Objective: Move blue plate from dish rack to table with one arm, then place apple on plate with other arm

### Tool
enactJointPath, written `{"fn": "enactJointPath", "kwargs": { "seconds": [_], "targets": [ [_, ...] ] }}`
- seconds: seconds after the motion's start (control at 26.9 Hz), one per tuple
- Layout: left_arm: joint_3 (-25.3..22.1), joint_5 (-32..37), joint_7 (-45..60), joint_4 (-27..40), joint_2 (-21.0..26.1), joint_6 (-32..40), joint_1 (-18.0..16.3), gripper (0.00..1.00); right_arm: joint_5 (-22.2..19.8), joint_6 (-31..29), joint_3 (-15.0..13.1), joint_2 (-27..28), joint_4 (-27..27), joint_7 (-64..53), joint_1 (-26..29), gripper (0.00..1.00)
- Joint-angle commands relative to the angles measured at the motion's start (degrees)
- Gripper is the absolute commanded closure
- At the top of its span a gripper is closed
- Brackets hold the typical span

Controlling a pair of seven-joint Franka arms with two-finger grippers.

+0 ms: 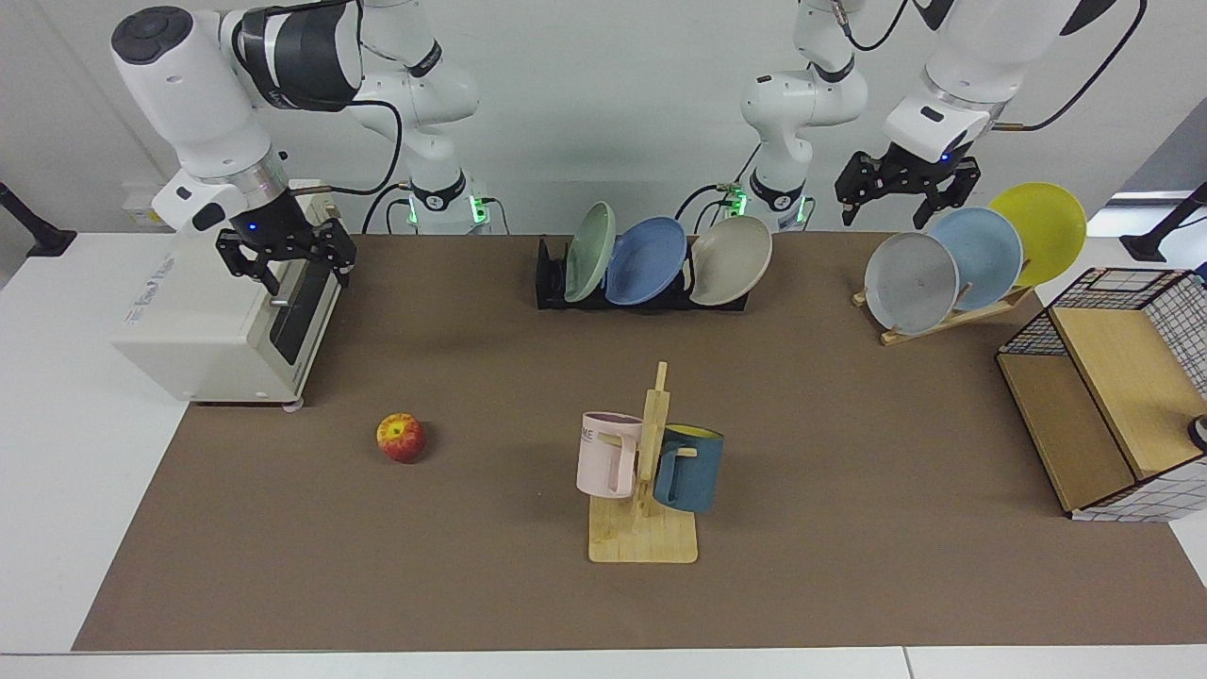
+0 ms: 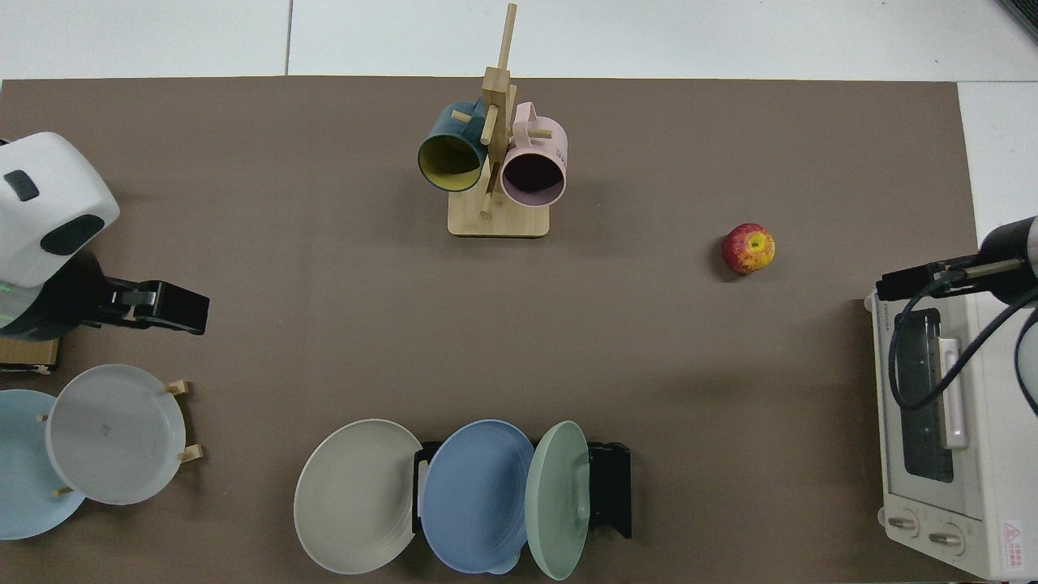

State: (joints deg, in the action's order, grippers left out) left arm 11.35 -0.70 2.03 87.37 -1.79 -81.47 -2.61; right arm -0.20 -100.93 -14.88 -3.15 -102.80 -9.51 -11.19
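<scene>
Facing the robots first: my left gripper (image 1: 907, 195) hangs above the pale wooden plate rack (image 1: 952, 316), fingers spread and holding nothing. My right gripper (image 1: 288, 258) hovers over the white toaster oven (image 1: 222, 321), fingers likewise apart and empty. The blue plate (image 1: 646, 260) stands on edge in the middle slot of the black dish rack (image 1: 552, 283), between a green plate (image 1: 589, 252) and a beige plate (image 1: 731, 260). The apple (image 1: 401, 438) lies on the brown mat (image 1: 849, 453) of the worktop (image 1: 57, 453), well apart from the rack. I judge the plate stiff, smooth and breakable, so its exposed upper rim is where I would pinch it, lifting straight out of the slot. The apple looks firm and round; it may roll, so I would close across its widest part. The pink mug (image 1: 608, 455) on the wooden mug stand (image 1: 646, 528) shows the letters "ME"; the oven's side carries lettering I cannot read.

From above, the blue plate (image 2: 478, 495) overlaps with the green one, leaving most of its rim free. The apple (image 2: 748, 248) sits near the oven (image 2: 945, 438). The oven's small front label is not legible.
</scene>
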Motion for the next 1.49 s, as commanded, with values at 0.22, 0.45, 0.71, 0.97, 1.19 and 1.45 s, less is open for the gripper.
{"fn": "enactJointPath", "kwargs": {
  "seconds": [0.22, 0.45, 0.71, 0.97, 1.19, 1.45],
  "targets": [
    [-0.18, 0.97, -0.8, 1.13, -1.03, -0.89, -0.12, 0.0, -1.65, 0.91, -0.06, -1.59, -0.38, 1.16, 0.38, 0.0],
    [-0.27, 0.97, -0.27, 1.13, -1.2, -0.97, -0.12, 0.0, -1.65, 0.3, -0.06, -1.77, -0.64, 1.25, -0.05, 0.0],
    [-0.18, 1.14, 0.08, 1.13, -1.29, -0.8, 0.06, 0.0, -1.56, -2.16, -0.06, -1.51, -1.52, 1.68, -1.02, 0.0],
    [-0.27, 1.14, 0.26, 1.22, -1.38, -0.27, -0.03, 0.0, -1.65, -6.73, 0.03, -0.28, -2.4, 3.79, -1.2, 0.0],
    [-0.27, 1.14, 0.17, 1.57, -1.64, -0.01, -0.03, 0.0, -1.39, -9.37, 0.2, 1.48, -2.4, 4.5, -2.33, 0.0],
    [-0.27, 1.05, 0.0, 1.66, -1.64, -0.09, -0.03, 0.0, -1.12, -13.23, 0.2, 3.85, -2.4, 7.4, -2.6, 0.0]
  ]
}}
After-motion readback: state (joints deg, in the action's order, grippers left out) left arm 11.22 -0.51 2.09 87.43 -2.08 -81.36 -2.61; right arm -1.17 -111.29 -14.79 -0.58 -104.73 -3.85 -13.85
